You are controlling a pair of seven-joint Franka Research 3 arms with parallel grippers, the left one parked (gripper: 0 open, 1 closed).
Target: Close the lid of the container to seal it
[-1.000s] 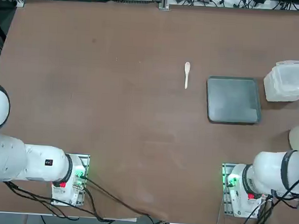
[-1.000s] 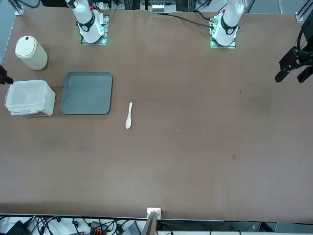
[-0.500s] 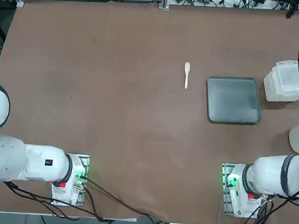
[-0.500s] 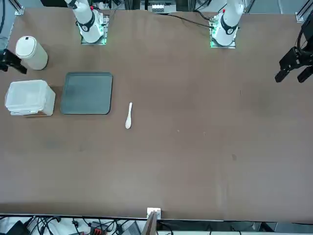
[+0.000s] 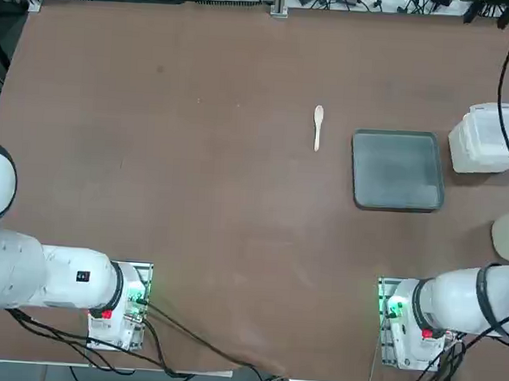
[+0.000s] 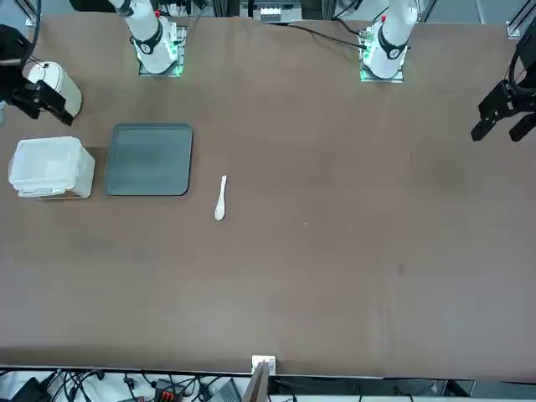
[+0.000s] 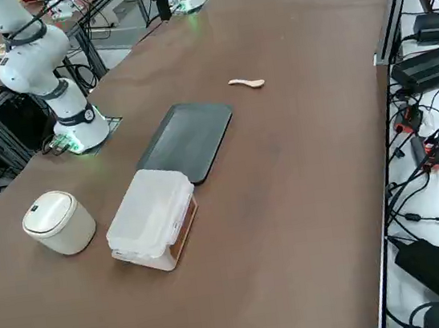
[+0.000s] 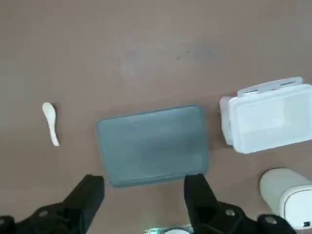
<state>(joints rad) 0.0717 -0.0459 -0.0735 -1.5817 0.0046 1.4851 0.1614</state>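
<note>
Sitting at the far right edge of the brown table (image 5: 194,195) is the small see-through white plastic box (image 7: 153,221), the container. Its see-through white squarish lid (image 7: 148,208) with round corners looks laid down flat on top, so the job looks almost done or done. I cannot tell if the lid is pressed all the way shut.

Next to the box lies a flat dark grey tray (image 5: 397,169). A little white spoon (image 5: 318,127) lies past the tray, toward the middle of the table. A round cream tub with a lid (image 7: 57,222) stands near the box, on the side closer to the robot.

The right gripper (image 8: 141,195) hangs high up in the air. Its two black fingers (image 8: 197,192) are spread wide apart and hold nothing. The gripper is over the near edge of the grey tray. The box is off to one side of it, toward the table's right edge and a bit farther out. The box's long side runs side to side across the table. To push on the lid, the gripper would need to go sideways over the box and then come down.
</note>
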